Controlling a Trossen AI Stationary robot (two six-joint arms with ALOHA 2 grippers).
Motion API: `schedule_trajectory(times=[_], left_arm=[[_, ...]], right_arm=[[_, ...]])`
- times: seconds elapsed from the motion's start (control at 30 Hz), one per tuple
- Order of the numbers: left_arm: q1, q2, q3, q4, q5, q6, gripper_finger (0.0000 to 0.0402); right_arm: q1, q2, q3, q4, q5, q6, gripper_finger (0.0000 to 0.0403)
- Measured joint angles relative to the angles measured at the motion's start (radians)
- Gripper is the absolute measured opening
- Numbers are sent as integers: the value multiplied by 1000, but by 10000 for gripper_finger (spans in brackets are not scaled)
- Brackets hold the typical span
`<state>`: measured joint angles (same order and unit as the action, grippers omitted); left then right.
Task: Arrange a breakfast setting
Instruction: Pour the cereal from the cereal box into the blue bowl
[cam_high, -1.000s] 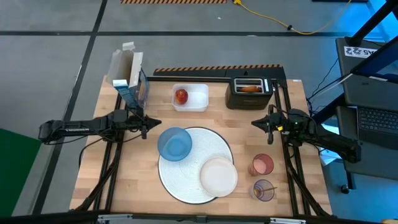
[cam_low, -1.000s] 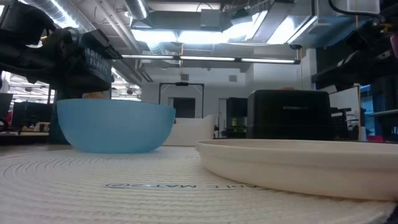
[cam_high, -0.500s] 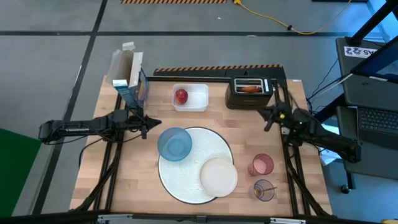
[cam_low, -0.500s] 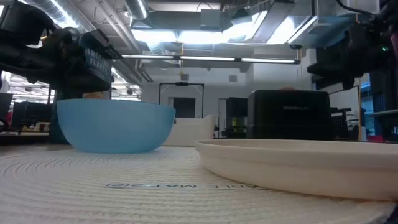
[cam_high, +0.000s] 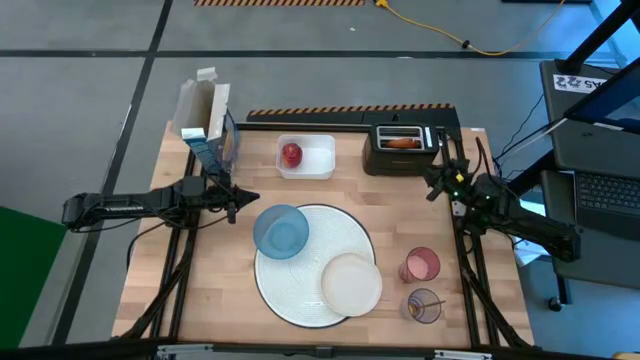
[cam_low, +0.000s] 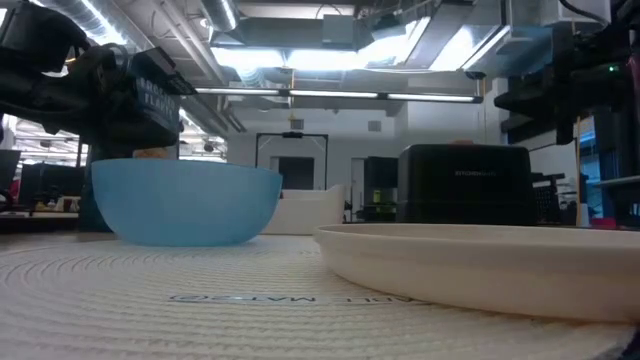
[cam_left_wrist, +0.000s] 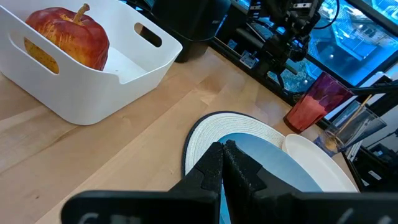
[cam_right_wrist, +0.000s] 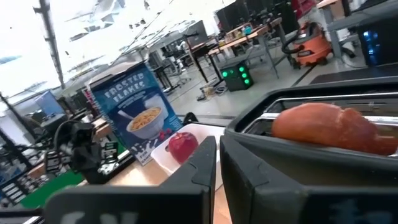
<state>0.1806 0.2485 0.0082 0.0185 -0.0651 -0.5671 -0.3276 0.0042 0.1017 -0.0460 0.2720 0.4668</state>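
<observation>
The round white mat (cam_high: 300, 290) lies at the table's middle with the blue bowl (cam_high: 281, 230) and the small cream plate (cam_high: 351, 283) on it. The pink tumbler (cam_high: 421, 266) and the purple tumbler (cam_high: 425, 305), with the thin spoon in it, stand right of the mat. The red apple (cam_high: 291, 154) lies in the white tub. The croissant (cam_right_wrist: 323, 127) sticks up out of the black toaster's slot. My left gripper (cam_high: 238, 198) is shut and empty, left of the bowl. My right gripper (cam_high: 434, 180) is shut and empty, near the toaster's right front corner, pointing at it.
A blue cereal box (cam_high: 205, 125) with open flaps stands at the far left corner. The white tub (cam_high: 318, 160) and the black toaster (cam_high: 400, 152) stand along the far edge. Bare wood shows between them and the mat, and at the near left.
My right gripper has moved toward the far edge and a little to the right, nearer the toaster, and has turned from pointing left to pointing at the toaster. It has moved up a little in the low view at the upper right.
</observation>
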Motion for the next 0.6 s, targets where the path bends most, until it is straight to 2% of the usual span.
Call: schedule_trajectory(times=[0.2,0.6], left_arm=[[0,0,0,0,0,0,0],[0,0,0,0,0,0,0]], right_arm=[[0,0,0,-1,32,1,26],[0,0,1,-9,8,26,26]])
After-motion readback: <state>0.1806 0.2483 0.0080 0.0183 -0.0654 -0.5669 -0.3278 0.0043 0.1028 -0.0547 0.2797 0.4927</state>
